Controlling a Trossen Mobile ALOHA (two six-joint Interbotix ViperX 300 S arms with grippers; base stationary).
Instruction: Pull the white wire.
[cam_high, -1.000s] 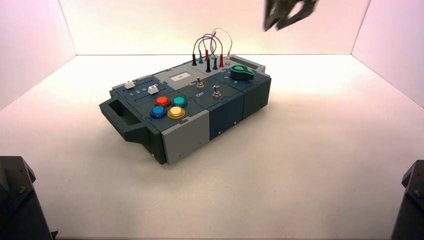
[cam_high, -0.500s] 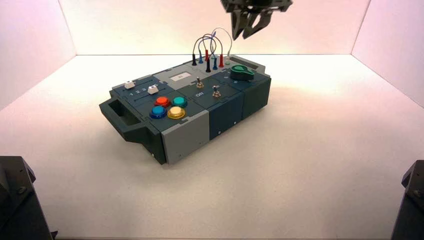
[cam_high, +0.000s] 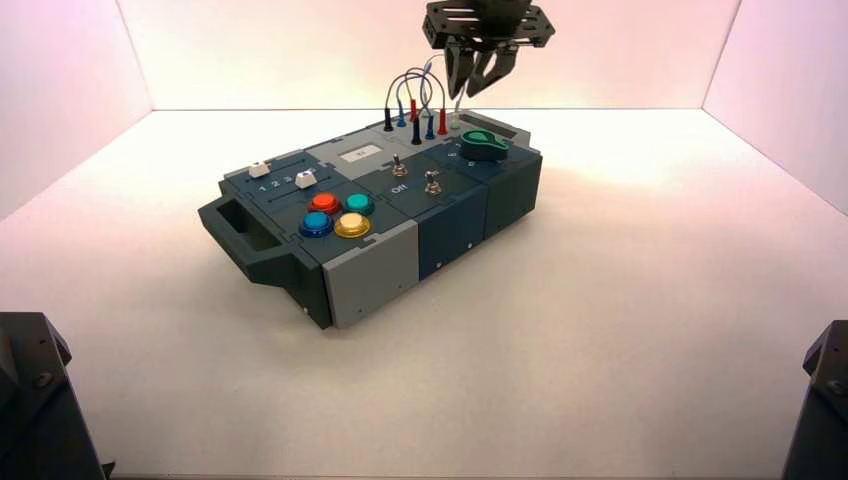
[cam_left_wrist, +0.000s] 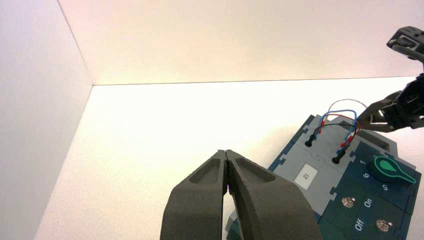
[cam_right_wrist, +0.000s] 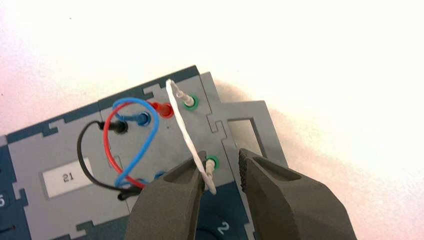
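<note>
The white wire (cam_right_wrist: 186, 131) arches between two green-ringed sockets at the far end of the box (cam_high: 450, 230). In the high view the wire (cam_high: 458, 110) is partly hidden behind my right gripper (cam_high: 468, 85). My right gripper (cam_right_wrist: 221, 157) is open and hangs over the wire. The wire's nearer plug (cam_right_wrist: 209, 170) lies between the fingers, against one finger (cam_right_wrist: 192, 172). My left gripper (cam_left_wrist: 227, 154) is shut and empty, held well back from the box on its left side. From there I see the wire's arch (cam_left_wrist: 350, 101) and the right gripper beside it.
Red (cam_right_wrist: 106, 150), blue (cam_right_wrist: 150, 135) and black (cam_right_wrist: 82, 160) leads loop next to the white one. A green knob (cam_high: 485, 146) sits just right of the sockets. Two toggle switches (cam_high: 432, 183), coloured buttons (cam_high: 338, 213) and white sliders (cam_high: 260, 169) lie nearer. White walls ring the table.
My right gripper has come down and moved left from the upper right, and now hangs open over the white wire's arch. The box and left arm have not moved.
</note>
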